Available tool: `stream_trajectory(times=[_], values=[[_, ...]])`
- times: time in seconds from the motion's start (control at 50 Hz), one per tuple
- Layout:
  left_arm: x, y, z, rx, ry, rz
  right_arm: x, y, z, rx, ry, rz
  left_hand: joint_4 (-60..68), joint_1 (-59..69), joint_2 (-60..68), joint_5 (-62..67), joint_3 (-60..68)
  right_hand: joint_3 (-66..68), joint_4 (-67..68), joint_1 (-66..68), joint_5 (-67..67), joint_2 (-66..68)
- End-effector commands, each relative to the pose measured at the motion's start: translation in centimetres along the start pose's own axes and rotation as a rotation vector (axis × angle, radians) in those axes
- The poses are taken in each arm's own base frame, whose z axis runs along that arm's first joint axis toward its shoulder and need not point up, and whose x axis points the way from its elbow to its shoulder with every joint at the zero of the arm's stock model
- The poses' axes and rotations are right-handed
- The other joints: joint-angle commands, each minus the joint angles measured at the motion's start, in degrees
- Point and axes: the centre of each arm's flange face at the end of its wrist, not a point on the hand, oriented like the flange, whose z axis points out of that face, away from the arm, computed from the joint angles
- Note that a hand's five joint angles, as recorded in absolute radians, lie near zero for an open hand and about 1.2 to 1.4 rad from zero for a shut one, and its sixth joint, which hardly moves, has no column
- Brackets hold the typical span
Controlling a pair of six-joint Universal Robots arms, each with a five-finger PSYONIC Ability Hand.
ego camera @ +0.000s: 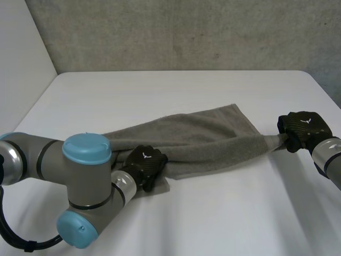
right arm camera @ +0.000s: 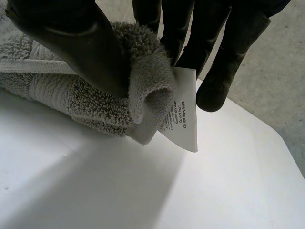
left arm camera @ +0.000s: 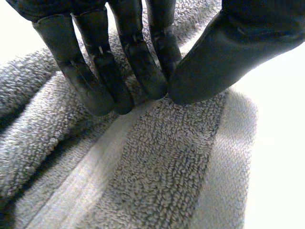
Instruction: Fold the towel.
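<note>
A grey towel (ego camera: 197,138) lies bunched lengthwise across the white table (ego camera: 176,90). My left hand (ego camera: 145,165) rests on its near left corner. In the left wrist view its fingers (left arm camera: 138,62) and thumb meet tip to tip, resting on the towel (left arm camera: 162,162) by its woven band. My right hand (ego camera: 301,128) holds the towel's right end just above the table, pulled into a narrow point. In the right wrist view the thumb (right arm camera: 71,38) and fingers clamp a folded corner of the towel (right arm camera: 95,105), and a white care label (right arm camera: 183,119) sticks out beside them.
The table's back edge meets a grey wall (ego camera: 186,32). Its right edge (ego camera: 325,90) runs close to my right hand. My left arm's elbow (ego camera: 80,186) hangs over the near left of the table.
</note>
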Motion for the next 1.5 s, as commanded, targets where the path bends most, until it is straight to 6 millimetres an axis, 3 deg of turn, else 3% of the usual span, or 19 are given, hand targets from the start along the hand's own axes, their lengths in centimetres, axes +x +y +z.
stream_trajectory(times=[0.02, 0.18, 0.32, 0.46, 0.52, 0.56, 0.58, 0.62, 0.76, 0.9, 0.94, 0.96, 1.04, 1.18, 1.22, 1.26, 1.3, 1.4, 1.5], values=[[-0.5, -1.5, -0.6, 0.047, -0.023, 0.004, -0.1, 0.2, 0.1, -0.007, -0.002, 0.002, -6.5, -1.4, -6.2, -15.2, -6.9, 5.8, 3.0, 4.0, 3.4, 5.1], [-0.7, -2.8, -1.4, 0.093, -0.037, -0.005, -0.1, 0.3, 0.1, -0.008, -0.002, 0.004, -6.5, -1.4, -6.2, -15.2, -6.9, 5.8, 3.0, 4.0, 3.4, 5.1], [-0.6, -2.5, -1.6, 0.081, -0.034, -0.007, -0.1, 0.3, 0.1, -0.008, -0.002, 0.004, -6.5, -1.4, -6.2, -15.2, -6.9, 5.8, 3.0, 4.0, 3.4, 5.1], [-1.6, -4.2, -3.7, 0.131, -0.059, -0.007, 0.7, -0.3, 0.1, 0.007, 0.017, 0.005, -6.5, -1.4, -6.2, -15.2, -6.9, 5.8, 3.0, 4.0, 3.4, 5.1], [-2.4, -4.8, -4.4, 0.15, -0.084, -0.011, 1.0, -1.3, -0.2, 0.016, 0.023, 0.002, -6.5, -1.4, -6.2, -15.2, -6.9, 5.8, 3.0, 4.0, 3.4, 5.1], [-4.5, -5.6, -5.5, 0.177, -0.144, -0.026, 1.7, -3.7, -1.5, 0.033, 0.032, -0.004, -6.5, -1.4, -6.2, -15.2, -6.9, 5.8, 3.0, 4.0, 3.4, 5.1], [-4.5, -5.6, -5.5, 0.177, -0.144, -0.026, 1.7, -3.7, -1.5, 0.033, 0.032, -0.004, -6.5, -1.4, -6.2, -15.2, -6.9, 5.8, 3.0, 4.0, 3.4, 5.1], [-5.2, -6.2, -6.1, 0.197, -0.168, -0.032, 3.2, -5.6, -2.6, 0.027, 0.052, 0.009, -6.5, -1.4, -6.2, -15.2, -6.9, 5.8, 3.0, 4.0, 3.4, 5.1], [-7.8, -8.3, -8.7, 0.289, -0.238, -0.101, 7.1, -7.6, -3.8, 0.04, 0.128, 0.029, -6.5, -1.4, -6.2, -15.2, -6.9, 5.8, 3.0, 4.0, 3.4, 5.1], [-10.5, -6.3, -8.7, 0.249, -0.254, -0.137, 8.4, -6.5, -3.1, 0.013, 0.144, 0.037, -6.5, -1.4, -6.2, -15.2, -6.9, 5.8, 3.0, 4.0, 3.4, 5.1], [-11.3, -5.6, -8.5, 0.23, -0.257, -0.149, 8.3, -4.2, -1.6, -0.062, 0.121, 0.055, -6.5, -1.4, -6.2, -15.2, -6.9, 5.8, 3.0, 4.0, 3.4, 5.1], [-11.7, -4.9, -8.2, 0.215, -0.248, -0.157, 8.3, -4.2, -1.6, -0.062, 0.121, 0.055, -6.5, -1.4, -6.2, -15.2, -6.9, 5.8, 3.0, 4.0, 3.4, 5.1], [-11.8, -1.9, -6.5, 0.125, -0.192, -0.188, 7.6, -1.8, -0.6, -0.14, 0.09, 0.047, -6.5, -1.4, -6.2, -15.2, -6.9, 5.8, 3.0, 4.0, 3.4, 5.1], [-10.9, -0.7, -6.2, 0.087, -0.154, -0.17, 6.0, -1.1, -0.8, -0.165, 0.044, 0.051, -6.5, -1.4, -6.2, -15.2, -6.9, 5.8, 3.0, 4.0, 3.4, 5.1], [-10.5, -0.7, -6.3, 0.086, -0.144, -0.168, 5.4, -1.3, -1.0, -0.158, 0.031, 0.045, -8.5, -3.4, -8.2, -17.2, -8.9, 5.8, 3.0, 4.0, 3.4, 5.1], [-9.9, -1.3, -6.6, 0.101, -0.137, -0.157, 4.7, -1.5, -1.1, -0.152, 0.014, 0.037, -50.1, -45.0, -49.8, -58.9, -50.6, 5.8, 3.0, 4.0, 3.4, 5.1], [-9.5, -2.1, -7.1, 0.128, -0.132, -0.147, 4.6, -1.4, -1.1, -0.155, 0.014, 0.038, -58.5, -53.4, -58.2, -67.2, -59.0, 5.8, 3.0, 4.0, 3.4, 5.1], [-7.6, -5.6, -9.3, 0.244, -0.109, -0.085, 4.5, -1.3, -1.1, -0.156, 0.01, 0.039, -63.1, -58.0, -62.8, -71.9, -63.6, 5.8, 3.0, 4.0, 3.4, 5.1], [-7.1, -7.5, -10.2, 0.301, -0.131, -0.08, 4.2, -1.0, -1.1, -0.164, 0.003, 0.039, -62.6, -57.5, -62.3, -71.3, -63.1, 5.8, 3.0, 4.0, 3.4, 5.1]])
